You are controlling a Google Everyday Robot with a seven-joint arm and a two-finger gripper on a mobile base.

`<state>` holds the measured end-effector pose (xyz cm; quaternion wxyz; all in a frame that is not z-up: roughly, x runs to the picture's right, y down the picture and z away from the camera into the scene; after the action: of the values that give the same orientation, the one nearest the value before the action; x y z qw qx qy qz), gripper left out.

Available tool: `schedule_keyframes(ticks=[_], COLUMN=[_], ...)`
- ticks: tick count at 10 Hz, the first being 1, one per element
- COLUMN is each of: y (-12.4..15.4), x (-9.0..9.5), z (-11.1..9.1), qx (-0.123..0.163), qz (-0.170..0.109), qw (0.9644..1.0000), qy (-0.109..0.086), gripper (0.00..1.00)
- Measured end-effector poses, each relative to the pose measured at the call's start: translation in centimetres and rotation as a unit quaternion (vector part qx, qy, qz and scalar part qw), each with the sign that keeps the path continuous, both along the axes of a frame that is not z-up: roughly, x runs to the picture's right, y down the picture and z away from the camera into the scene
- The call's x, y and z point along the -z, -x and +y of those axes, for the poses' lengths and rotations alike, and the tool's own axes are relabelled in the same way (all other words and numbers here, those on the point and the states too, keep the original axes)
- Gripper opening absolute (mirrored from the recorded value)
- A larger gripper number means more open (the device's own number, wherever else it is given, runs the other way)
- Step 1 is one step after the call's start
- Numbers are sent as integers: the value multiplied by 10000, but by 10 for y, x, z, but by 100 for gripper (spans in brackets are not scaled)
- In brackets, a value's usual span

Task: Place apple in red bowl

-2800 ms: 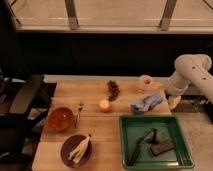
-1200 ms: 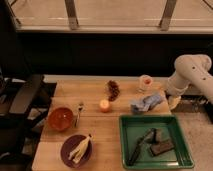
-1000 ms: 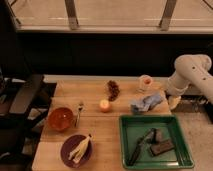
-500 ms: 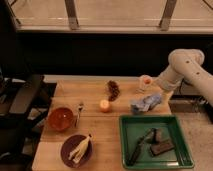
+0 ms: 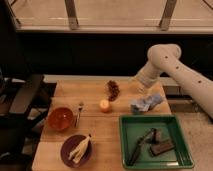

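The apple [image 5: 104, 105] is small, round and yellow-orange, and sits on the wooden table [image 5: 100, 135] near its middle. The red bowl [image 5: 60, 119] is orange-red and glossy, and stands at the table's left side, apart from the apple. My gripper [image 5: 136, 86] hangs at the end of the white arm [image 5: 167, 60] over the back right of the table, to the right of and behind the apple, above the blue cloth. It holds nothing that I can see.
A dark grape-like cluster [image 5: 113, 89] lies behind the apple. A fork [image 5: 80, 111] lies beside the bowl. A purple plate [image 5: 67, 152] with a banana peel sits front left. A blue cloth [image 5: 146, 103] and a green tray [image 5: 185, 150] with dark tools are right. A chair [image 5: 22, 97] stands left.
The arm has swung left and inward over the table's back right. The gripper now sits nearer the grape cluster and covers the small cup. The apple and bowl have not moved.
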<state>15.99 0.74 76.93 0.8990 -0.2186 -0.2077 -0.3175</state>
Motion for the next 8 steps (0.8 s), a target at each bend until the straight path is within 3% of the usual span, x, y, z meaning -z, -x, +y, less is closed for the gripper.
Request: schedule_keyframes(ticks=[2, 7, 8], y=[48, 48, 51], x=[-3, -3, -6], z=[-1, -1, 3], qx=[259, 266, 383], qz=[-303, -268, -254], qw=[9992, 9993, 9989], qy=[-82, -80, 41], gripper=[70, 70, 70])
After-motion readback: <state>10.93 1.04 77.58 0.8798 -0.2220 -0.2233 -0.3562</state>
